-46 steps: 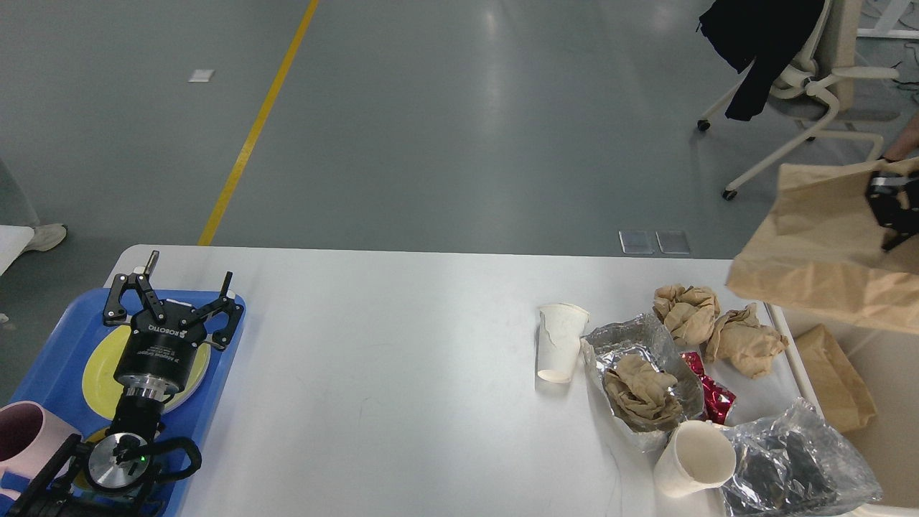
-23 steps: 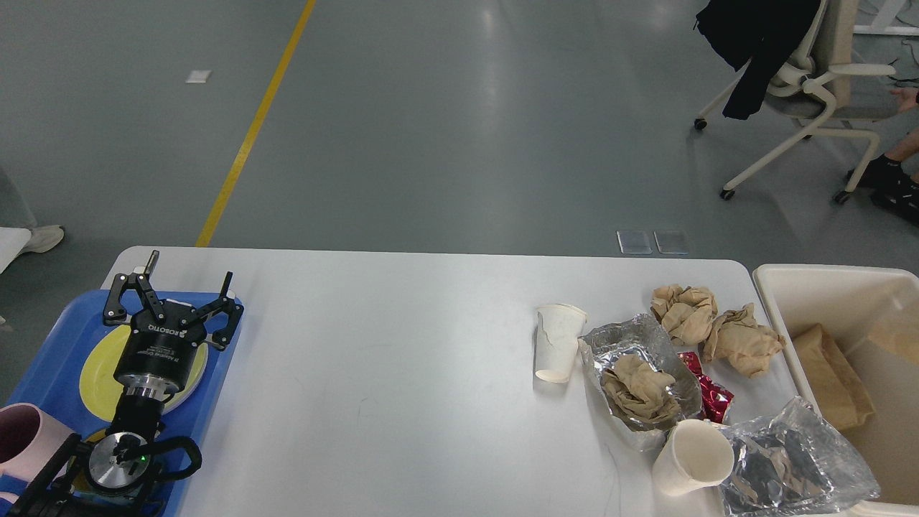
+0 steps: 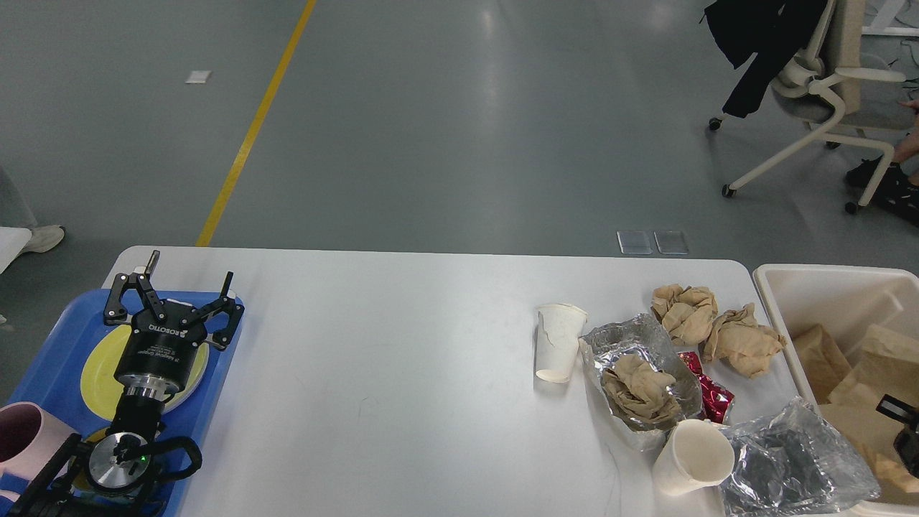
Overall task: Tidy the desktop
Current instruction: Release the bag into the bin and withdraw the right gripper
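Note:
The desktop (image 3: pixel 402 373) is a wide white tabletop. Litter sits on its right part: a tipped white paper cup (image 3: pixel 557 342), a foil tray (image 3: pixel 650 337) holding crumpled brown paper (image 3: pixel 637 388), two brown paper balls (image 3: pixel 685 310) (image 3: pixel 744 340), a red wrapper (image 3: pixel 711 393), a second paper cup (image 3: pixel 693 457) and a clear plastic bag (image 3: pixel 790 463). My left gripper (image 3: pixel 183 287) stands open above the blue tray (image 3: pixel 50 345), holding nothing. Only a black piece of my right gripper (image 3: pixel 906 425) shows at the right edge, low inside the cream bin (image 3: pixel 818 283).
The blue tray carries a yellow plate (image 3: pixel 97 366) and a pink mug (image 3: pixel 20 431). Brown paper bags (image 3: pixel 861 373) lie in the bin. Beyond the table are grey floor, a yellow line, an office chair (image 3: pixel 811 79) and someone's feet.
A second ago my right gripper held a brown paper bag above the bin. The bag now lies in the bin, and the gripper shows low at the right edge. My left arm has not moved.

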You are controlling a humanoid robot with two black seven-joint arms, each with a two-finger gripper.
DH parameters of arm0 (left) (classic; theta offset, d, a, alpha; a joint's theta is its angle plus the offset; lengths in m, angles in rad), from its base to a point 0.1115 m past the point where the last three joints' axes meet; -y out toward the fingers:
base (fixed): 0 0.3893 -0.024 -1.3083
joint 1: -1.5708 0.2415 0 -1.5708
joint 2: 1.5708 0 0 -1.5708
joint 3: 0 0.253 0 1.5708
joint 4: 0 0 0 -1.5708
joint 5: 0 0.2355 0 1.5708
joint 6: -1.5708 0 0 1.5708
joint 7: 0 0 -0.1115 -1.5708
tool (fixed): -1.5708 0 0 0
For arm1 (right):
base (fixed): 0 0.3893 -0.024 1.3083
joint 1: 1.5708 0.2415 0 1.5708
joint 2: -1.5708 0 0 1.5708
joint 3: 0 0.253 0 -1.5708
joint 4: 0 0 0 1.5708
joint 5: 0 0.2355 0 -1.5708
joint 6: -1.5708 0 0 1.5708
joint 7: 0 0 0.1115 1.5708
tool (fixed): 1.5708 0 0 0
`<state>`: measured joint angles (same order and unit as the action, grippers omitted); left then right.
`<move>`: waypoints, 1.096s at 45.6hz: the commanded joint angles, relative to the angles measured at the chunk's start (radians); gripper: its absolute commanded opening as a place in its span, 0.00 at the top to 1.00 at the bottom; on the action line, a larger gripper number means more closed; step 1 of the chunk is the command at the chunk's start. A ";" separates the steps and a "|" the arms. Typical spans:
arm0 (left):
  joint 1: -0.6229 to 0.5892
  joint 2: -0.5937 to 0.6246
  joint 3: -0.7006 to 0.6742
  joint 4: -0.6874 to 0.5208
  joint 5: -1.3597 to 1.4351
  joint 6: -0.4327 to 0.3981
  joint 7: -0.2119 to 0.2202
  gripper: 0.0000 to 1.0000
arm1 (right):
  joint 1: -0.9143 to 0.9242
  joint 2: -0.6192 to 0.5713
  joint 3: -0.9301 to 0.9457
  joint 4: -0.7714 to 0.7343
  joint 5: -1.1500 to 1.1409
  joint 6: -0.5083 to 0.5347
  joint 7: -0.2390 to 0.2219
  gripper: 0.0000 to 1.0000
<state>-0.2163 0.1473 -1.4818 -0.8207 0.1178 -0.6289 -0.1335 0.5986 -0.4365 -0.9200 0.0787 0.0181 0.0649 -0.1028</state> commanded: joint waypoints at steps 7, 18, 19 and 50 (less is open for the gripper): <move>0.000 0.000 0.000 0.000 0.000 0.000 0.000 0.03 | -0.034 0.045 -0.008 -0.002 -0.004 -0.002 0.001 1.00; 0.000 0.000 0.000 0.000 -0.001 0.000 0.000 0.03 | -0.046 0.047 -0.007 -0.002 -0.006 -0.004 0.001 1.00; 0.000 0.000 0.000 0.000 -0.001 0.000 0.000 0.03 | -0.046 0.047 -0.008 -0.002 -0.006 -0.005 0.002 0.99; 0.000 0.000 0.000 0.000 0.000 0.000 0.000 0.03 | -0.016 0.010 -0.008 0.041 -0.007 -0.042 -0.006 0.00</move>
<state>-0.2172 0.1475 -1.4818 -0.8207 0.1172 -0.6289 -0.1335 0.5544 -0.4036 -0.9186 0.0954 0.0134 0.0112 -0.1013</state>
